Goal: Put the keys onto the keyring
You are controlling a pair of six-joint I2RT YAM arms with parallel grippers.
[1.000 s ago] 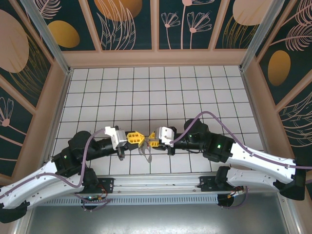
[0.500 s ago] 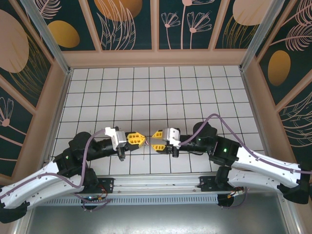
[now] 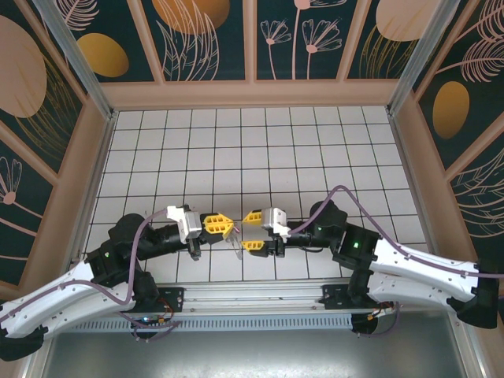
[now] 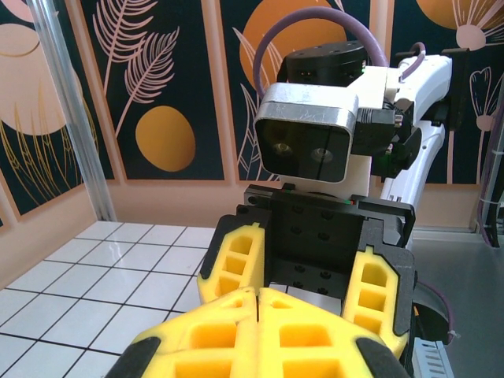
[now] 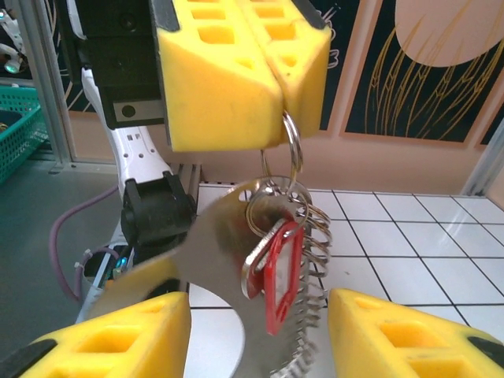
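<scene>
Above the near edge of the white tiled tabletop | left tool clenched, pinching a thin wire ring at the top of the keyring, which hangs beneath it | right tool released, jaws parted to either side of the hanging bunch | red-headed key dangles among the rings, against the keyring

We see the left gripper up top, yellow fingers pressed together, pinching a thin wire ring. The keyring hangs below it: flat silver loop, more small rings, a wire coil. The key, red head, dangles among the rings. The right gripper is at the bottom, fingers apart, with the bunch between them. We can't tell if they touch it.
</scene>
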